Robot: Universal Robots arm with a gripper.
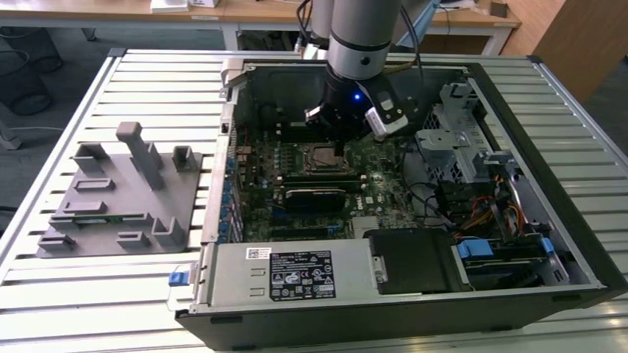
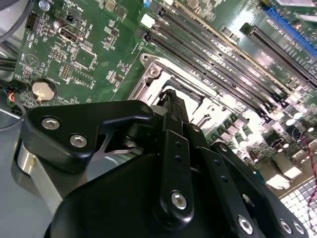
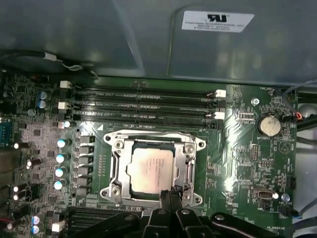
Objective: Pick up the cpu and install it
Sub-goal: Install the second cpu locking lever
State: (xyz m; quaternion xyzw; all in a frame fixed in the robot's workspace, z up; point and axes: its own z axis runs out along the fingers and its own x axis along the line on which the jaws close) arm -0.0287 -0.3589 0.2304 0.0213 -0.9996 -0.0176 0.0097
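A big computer case [image 1: 549, 279] lies open on its side on a desk [image 1: 147, 287] made of metal slats. At the near end of the case sits a grey box with a sticker [image 1: 294, 273], and next to it a black box [image 1: 417, 259]. Off to the exterior view's left, a grey holder with blocks sticking up [image 1: 118, 198] rests on the desk. Further in is the green board [image 1: 378, 195], with long black slots [image 3: 148, 101] and a round silver battery [image 3: 270, 125]. The cpu [image 3: 150, 168] is a shiny silver square, and it lies flat in its metal socket frame [image 3: 115, 171] in the middle of the board. The end effector [image 3: 171, 194] hangs just over the edge of that socket, with its thin black fingers [image 3: 174, 197] pressed close together and holding nothing. Its tips are right beside the cpu, but I cannot tell if they touch it. The grey arm [image 1: 361, 37] reaches down into the case from the far side.
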